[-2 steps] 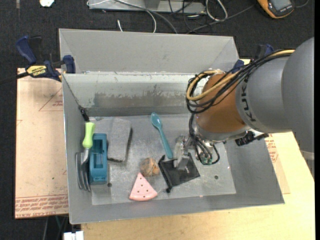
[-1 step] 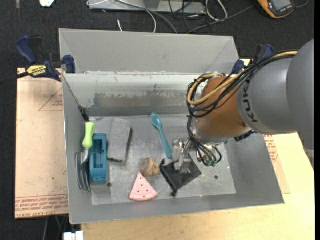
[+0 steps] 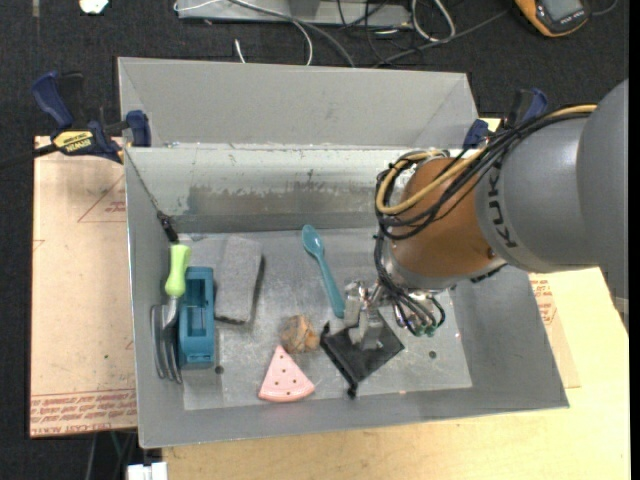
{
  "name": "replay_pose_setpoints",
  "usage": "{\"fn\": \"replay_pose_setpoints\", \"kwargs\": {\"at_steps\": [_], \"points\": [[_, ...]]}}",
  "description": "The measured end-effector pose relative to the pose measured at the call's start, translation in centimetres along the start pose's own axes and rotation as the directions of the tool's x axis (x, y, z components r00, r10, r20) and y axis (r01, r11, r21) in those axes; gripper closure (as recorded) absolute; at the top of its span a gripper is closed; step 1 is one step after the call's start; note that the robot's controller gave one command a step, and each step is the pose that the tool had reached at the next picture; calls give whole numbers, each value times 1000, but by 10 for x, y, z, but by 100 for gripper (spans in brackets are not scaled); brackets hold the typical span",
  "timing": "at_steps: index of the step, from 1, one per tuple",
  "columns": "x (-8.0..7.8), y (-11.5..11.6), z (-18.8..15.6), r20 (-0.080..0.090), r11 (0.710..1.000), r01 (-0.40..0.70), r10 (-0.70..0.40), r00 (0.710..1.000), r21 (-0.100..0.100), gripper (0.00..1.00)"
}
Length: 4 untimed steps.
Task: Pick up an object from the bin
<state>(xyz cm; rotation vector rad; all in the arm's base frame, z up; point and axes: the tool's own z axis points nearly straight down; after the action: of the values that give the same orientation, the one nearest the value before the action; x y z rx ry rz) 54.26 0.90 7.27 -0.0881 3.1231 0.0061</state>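
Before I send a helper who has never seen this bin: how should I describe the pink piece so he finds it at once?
Look in the grey bin, by its near wall. A flat pink wedge lies beside the black piece and the brown lump. It alone is pink, with a rounded edge and dark dots.
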Motion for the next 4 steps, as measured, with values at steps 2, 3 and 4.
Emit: {"fn": "replay_pose_setpoints", "kwargs": {"at_steps": [2,3,4], "points": [[-2,4,0,8,985,174,-174,985,3,100],[9,34,0,14,967,256,-257,966,8,100],[17,50,3,12,993,115,-115,993,3,0]]}}
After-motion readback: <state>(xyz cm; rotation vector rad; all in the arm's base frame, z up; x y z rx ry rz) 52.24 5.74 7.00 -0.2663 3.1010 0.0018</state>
